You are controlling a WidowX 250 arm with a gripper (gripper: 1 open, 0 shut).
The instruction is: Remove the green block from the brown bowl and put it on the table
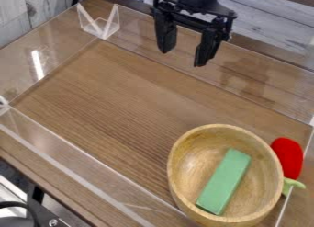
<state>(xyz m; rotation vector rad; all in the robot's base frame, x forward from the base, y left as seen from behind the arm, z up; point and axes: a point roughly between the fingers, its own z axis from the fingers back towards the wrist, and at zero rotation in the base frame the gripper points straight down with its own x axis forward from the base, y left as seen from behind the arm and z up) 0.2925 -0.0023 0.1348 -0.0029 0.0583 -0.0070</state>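
Green block (225, 181), 1 flat matte bar lying in the brown bowl (185, 153) at the bench (110, 93) corner, looks light and rigid, best pinched across its narrow width; the pincer (185, 44) hangs wide open, empty, well apart.

The bench (135, 93) is medium brown with a streaked wood grain. At lower right, the bowl (185, 171) is light tan-brown, the block (225, 182) inside it pale matte green. A red object (289, 157) with a green stem sits at the right edge. The gripper (185, 50), top centre, is black.
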